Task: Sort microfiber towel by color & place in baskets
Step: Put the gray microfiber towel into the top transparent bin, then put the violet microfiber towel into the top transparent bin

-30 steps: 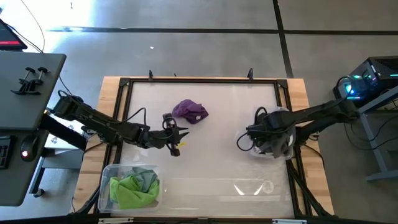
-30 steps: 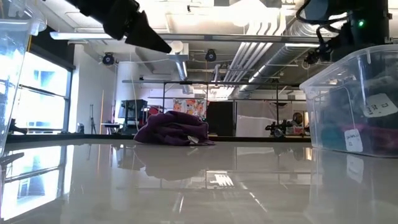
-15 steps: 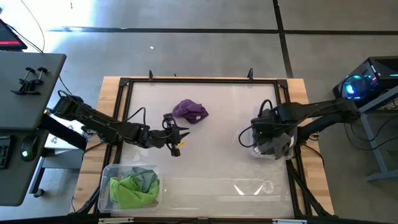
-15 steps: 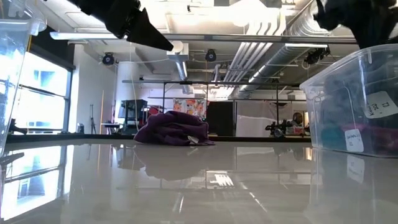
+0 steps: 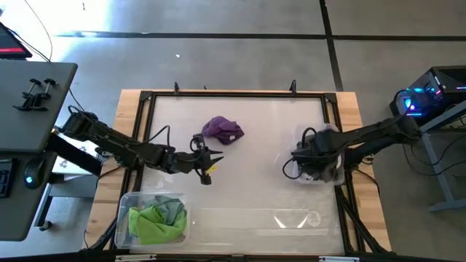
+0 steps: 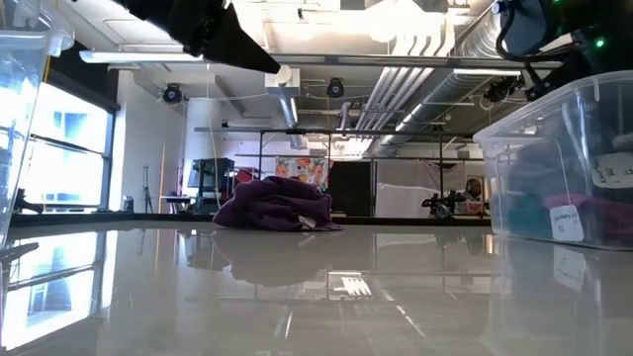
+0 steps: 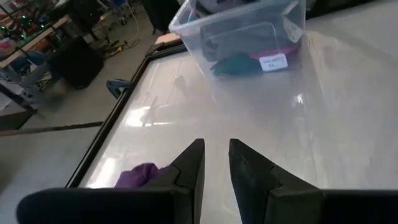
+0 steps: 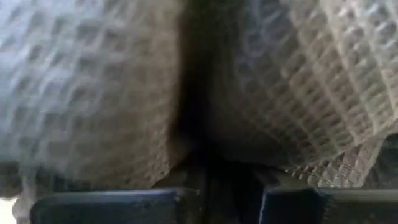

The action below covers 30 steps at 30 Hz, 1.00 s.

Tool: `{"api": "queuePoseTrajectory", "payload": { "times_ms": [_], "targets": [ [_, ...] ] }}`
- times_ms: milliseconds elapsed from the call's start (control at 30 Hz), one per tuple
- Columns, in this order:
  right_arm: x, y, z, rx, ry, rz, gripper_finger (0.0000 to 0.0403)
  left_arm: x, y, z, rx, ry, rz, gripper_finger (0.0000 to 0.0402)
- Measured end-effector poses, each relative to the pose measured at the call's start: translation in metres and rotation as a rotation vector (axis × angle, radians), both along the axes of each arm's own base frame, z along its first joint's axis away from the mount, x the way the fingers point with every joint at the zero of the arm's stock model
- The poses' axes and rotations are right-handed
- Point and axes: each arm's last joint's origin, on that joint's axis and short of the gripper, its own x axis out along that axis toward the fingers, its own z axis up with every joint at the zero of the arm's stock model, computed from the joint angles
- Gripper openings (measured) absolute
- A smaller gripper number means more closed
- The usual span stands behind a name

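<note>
A purple towel (image 5: 222, 129) lies crumpled on the table's far middle, and shows in the low view as a purple towel (image 6: 275, 206). My left gripper (image 5: 209, 161) hovers open just near-left of it, with its fingers (image 7: 194, 163) pointing across the table toward the small bin (image 7: 242, 31). My right gripper (image 5: 311, 164) reaches down into that small bin (image 5: 326, 133) at the table's right and is shut on a grey waffle-weave towel (image 8: 93, 87). Dark, teal and pink cloths sit inside the bin (image 6: 554, 168). My right gripper (image 8: 211, 180) pinches the grey towel at a bunched fold (image 8: 189, 124) that runs down between its two fingers. It comes from above, inside the small bin. The cloth fills the wrist view, so I cannot see which edge it is or how many layers.
The wide shallow bin (image 5: 124, 200) stands at the near-left corner and holds a lime green towel (image 5: 151, 224) and a teal-green towel (image 5: 172, 207). Its wall (image 6: 20, 99) rises at the left of the low view. A black frame (image 5: 240, 93) rims the glossy tabletop.
My right gripper rose a little over the small bin and came back down into it, and the bin shifted slightly on the table. The left arm and the purple towel stayed where they were.
</note>
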Motion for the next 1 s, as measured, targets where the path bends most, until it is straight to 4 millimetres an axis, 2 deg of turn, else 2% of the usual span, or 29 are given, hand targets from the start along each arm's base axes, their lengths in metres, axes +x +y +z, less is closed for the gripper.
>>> {"api": "queuePoseTrajectory", "payload": {
  "times_ms": [133, 267, 467, 600, 667, 767, 1000],
  "targets": [
    [0.001, -0.001, 0.009, -0.008, -0.038, 0.091, 0.0073, 0.000, 0.000, 0.000, -0.012, -0.010, 0.004, 0.0060],
    [-0.001, -0.001, 0.033, 0.006, -0.121, 0.132, 0.0113, 0.001, 0.004, -0.001, -0.090, -0.016, 0.021, 0.0060],
    [-0.009, -0.004, 0.080, 0.004, -0.380, 0.194, 0.0158, 0.007, 0.031, -0.002, -0.200, -0.041, 0.094, 0.0068],
    [-0.005, -0.004, 0.100, -0.132, -0.645, 0.305, 0.0162, 0.012, 0.047, -0.007, -0.253, -0.024, 0.100, 0.0100],
    [0.004, -0.002, 0.107, -0.205, -0.783, 0.374, 0.0162, 0.016, 0.055, -0.014, -0.262, -0.001, 0.110, 0.0125],
    [0.024, 0.006, 0.105, -0.256, -0.957, 0.495, 0.0162, 0.025, 0.069, -0.028, -0.270, 0.035, 0.121, 0.0167],
    [0.085, 0.037, 0.078, -0.325, -1.307, 0.904, 0.0162, 0.047, 0.122, -0.055, -0.327, 0.054, 0.283, 0.0257]
  ]
}}
